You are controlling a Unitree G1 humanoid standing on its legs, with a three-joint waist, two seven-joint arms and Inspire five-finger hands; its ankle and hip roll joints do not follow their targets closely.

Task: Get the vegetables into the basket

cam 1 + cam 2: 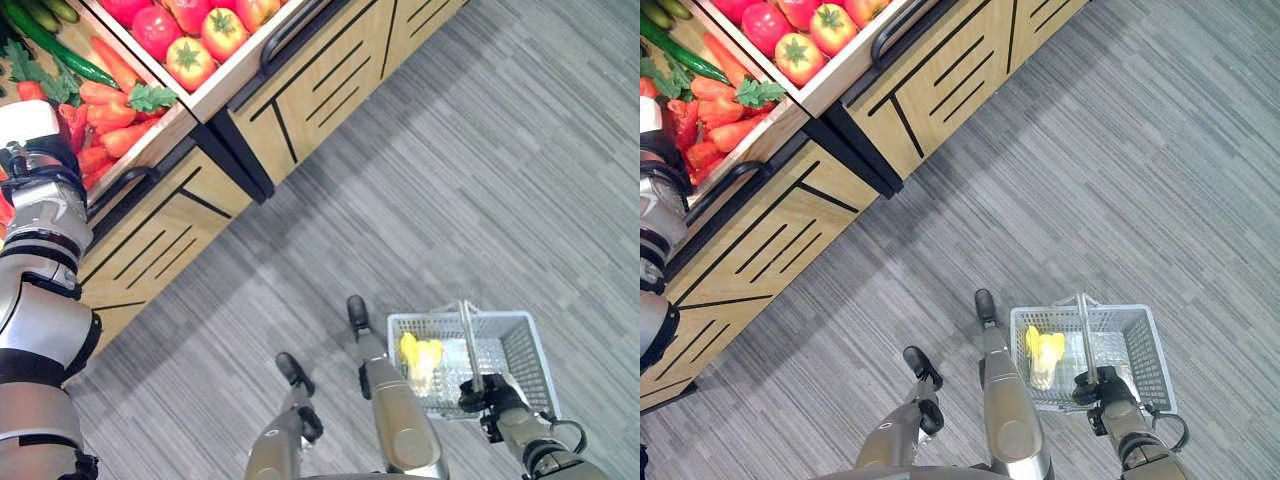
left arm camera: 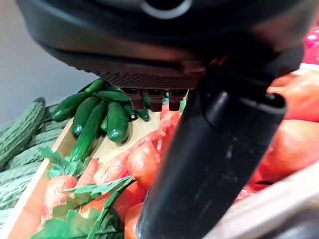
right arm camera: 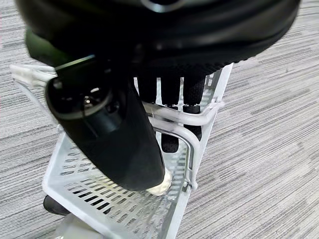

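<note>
Now the robot seems to be at the picking step: its left hand [image 2: 209, 149] is over the vegetable stand [image 1: 300, 90], above the compartment with the carrots [image 1: 110, 110], while the right hand [image 1: 490, 395] carries the basket [image 1: 525, 345] low beside the robot, over the grey floor [image 1: 480, 180]. In the right wrist view the fingers [image 3: 169, 89] of the right hand are curled round the handle [image 3: 184, 119] of the basket, so the grip is closed on it. In the left wrist view the fingers [image 2: 154, 94] of the left hand point forward above the carrots and nothing is between them and the thumb; the hand looks loosely spread and not yet holding anything.

The basket is a light plastic one, and it already has one yellow vegetable [image 1: 420, 360] inside, lying near the side closer to the robot. It is well apart from the stand.

The carrots are orange-red with green leafy tops and lie in a pile, touching one another. In the same wooden tray, further from the hand, lie dark green cucumbers [image 2: 99, 114], smooth and long. Beside them in the left wrist view are pale green, ridged vegetables [image 2: 20, 139]. The neighbouring compartment holds round red tomatoes [image 1: 190, 40].

For the next move, probably the left hand must go down on one carrot and close round its body, not on the leaves, because the leaves could slip. As the carrots are piled closely, one may roll when its neighbour is lifted. After that the arm must bring it across to the basket.
</note>
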